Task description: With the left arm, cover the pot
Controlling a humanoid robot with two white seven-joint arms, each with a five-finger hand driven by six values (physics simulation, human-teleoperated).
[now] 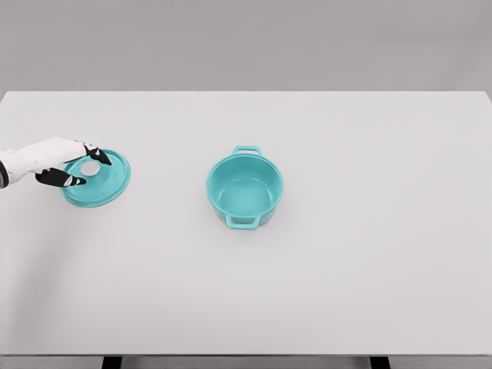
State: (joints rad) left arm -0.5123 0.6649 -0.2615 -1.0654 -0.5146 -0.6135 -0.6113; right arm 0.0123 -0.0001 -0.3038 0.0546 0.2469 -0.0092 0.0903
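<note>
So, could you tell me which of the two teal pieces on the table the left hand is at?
The lid, the flat round piece at the table's left. The left hand has fingers over its knob, while the pot stands apart, open, mid-table.

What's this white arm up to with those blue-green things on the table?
The robot's white left hand reaches in from the left, its black-tipped fingers around the knob of a round teal lid near the left edge of the white table. Whether the lid is lifted or resting there is hard to tell. The matching teal two-handled pot sits open and empty near the middle of the table, well apart from the lid. The right arm is not visible.
</note>
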